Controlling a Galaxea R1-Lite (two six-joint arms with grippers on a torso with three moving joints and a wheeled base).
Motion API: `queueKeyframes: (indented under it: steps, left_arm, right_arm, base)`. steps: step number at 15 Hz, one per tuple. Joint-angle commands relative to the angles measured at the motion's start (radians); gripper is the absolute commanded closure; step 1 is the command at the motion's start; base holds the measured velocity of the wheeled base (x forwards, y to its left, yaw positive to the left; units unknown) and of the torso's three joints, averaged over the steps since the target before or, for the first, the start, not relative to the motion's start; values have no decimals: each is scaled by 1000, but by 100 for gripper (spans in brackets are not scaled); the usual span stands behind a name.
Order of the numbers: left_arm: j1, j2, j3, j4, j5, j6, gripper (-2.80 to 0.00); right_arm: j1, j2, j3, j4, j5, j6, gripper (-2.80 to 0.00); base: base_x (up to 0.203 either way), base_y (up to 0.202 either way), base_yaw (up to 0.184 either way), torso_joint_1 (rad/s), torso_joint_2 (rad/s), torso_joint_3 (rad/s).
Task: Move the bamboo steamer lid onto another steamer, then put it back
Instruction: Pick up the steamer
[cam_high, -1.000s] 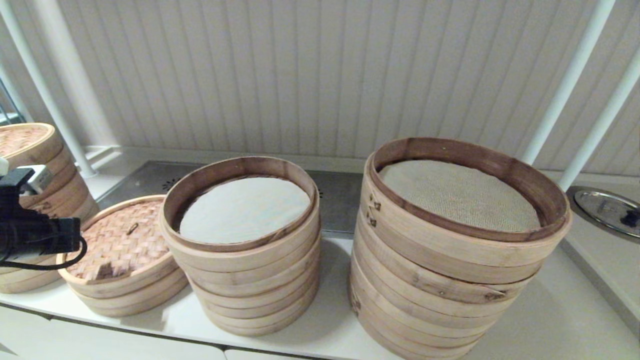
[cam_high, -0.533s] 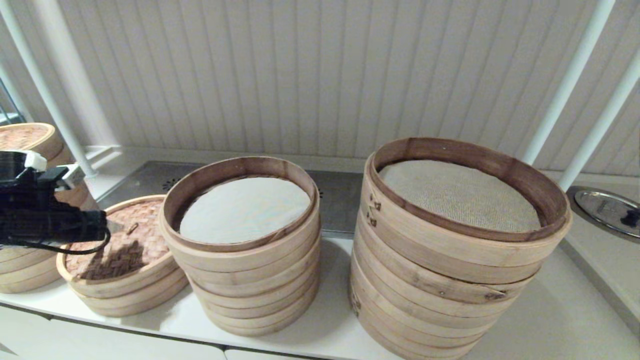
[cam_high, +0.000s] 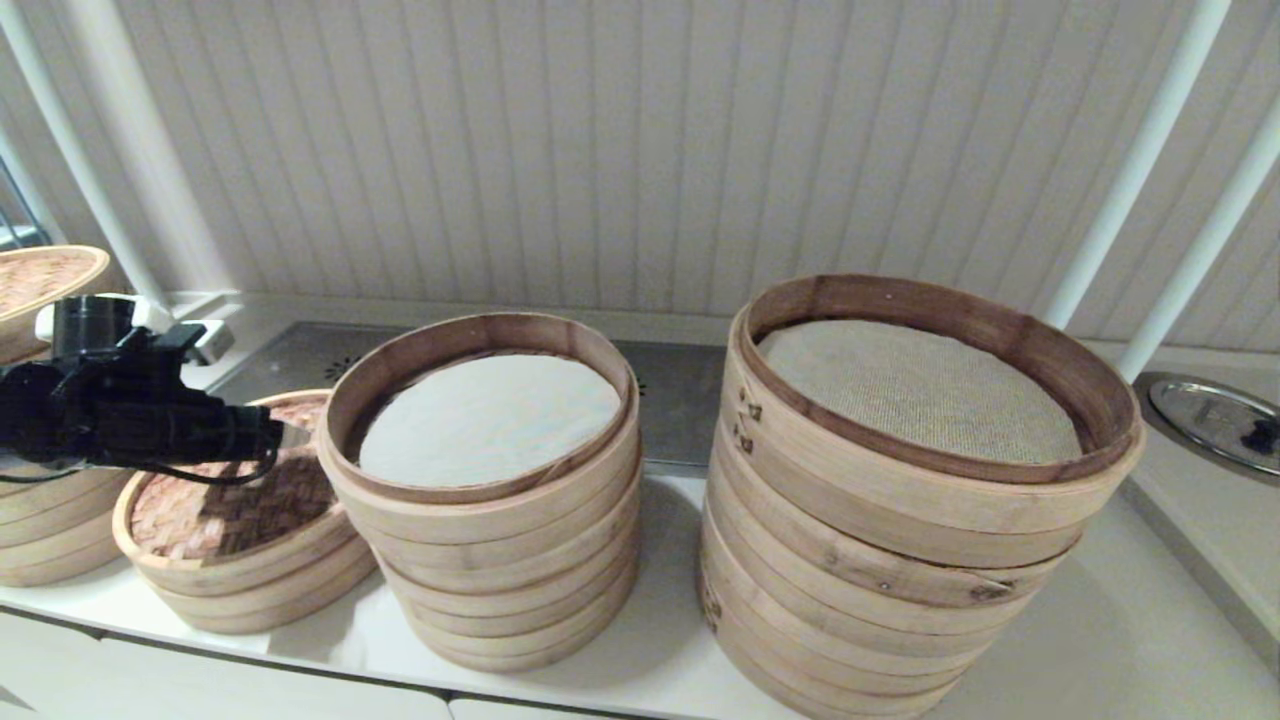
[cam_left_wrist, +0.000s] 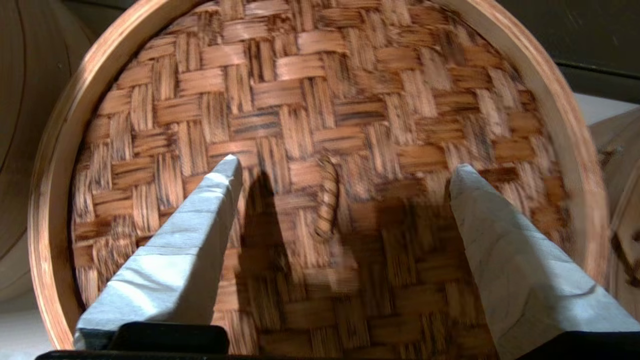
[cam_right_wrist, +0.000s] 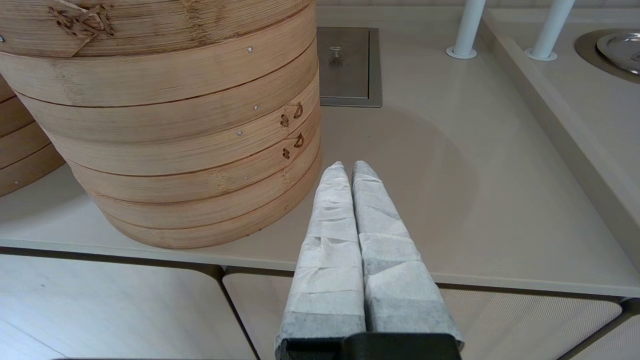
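The bamboo steamer lid (cam_high: 215, 515), with its reddish-brown woven top and pale rim, rests on a low two-ring steamer at the left. My left arm (cam_high: 150, 425) reaches over it from the left. In the left wrist view the left gripper (cam_left_wrist: 346, 167) hangs open above the lid (cam_left_wrist: 320, 75). Its fingers stand on either side of the small loop handle (cam_left_wrist: 327, 200) without touching it. Just right of the lid stands the other steamer (cam_high: 500, 540), a stack of pale rings with a white liner. My right gripper (cam_right_wrist: 348, 165) is shut on nothing, low by the counter's front edge.
A wider, taller stack with a beige mesh liner (cam_high: 900, 570) stands on the right, close to my right gripper. Another stack with a woven lid (cam_high: 45, 505) sits at the far left. White posts (cam_high: 1130, 170) rise behind, and a metal lid (cam_high: 1200, 405) lies at far right.
My left arm has swung rightward and a little downward, coming over the lid. Its shadow now covers most of the woven top. The right gripper shows no change.
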Motion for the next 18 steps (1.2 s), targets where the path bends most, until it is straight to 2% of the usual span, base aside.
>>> queueKeyframes:
  steps: [1, 11, 12, 18]
  left_arm:
    - [-1, 27, -16, -2, -3, -1, -280]
    - [-1, 55, 4, -22, -4, -10, -280]
    - [-1, 55, 6, -25, -4, -10, -6]
    - [-1, 55, 10, -36, -3, -16, 0]
  right_arm:
    - [1, 0, 2, 0, 0, 0, 0]
    - [1, 0, 2, 0, 0, 0, 0]
    - [1, 0, 2, 0, 0, 0, 0]
    - [1, 0, 2, 0, 0, 0, 0]
  base:
    - [0, 0, 0, 0, 0, 0]
    - [0, 0, 0, 0, 0, 0]
    - [0, 0, 0, 0, 0, 0]
    - [0, 0, 0, 0, 0, 0]
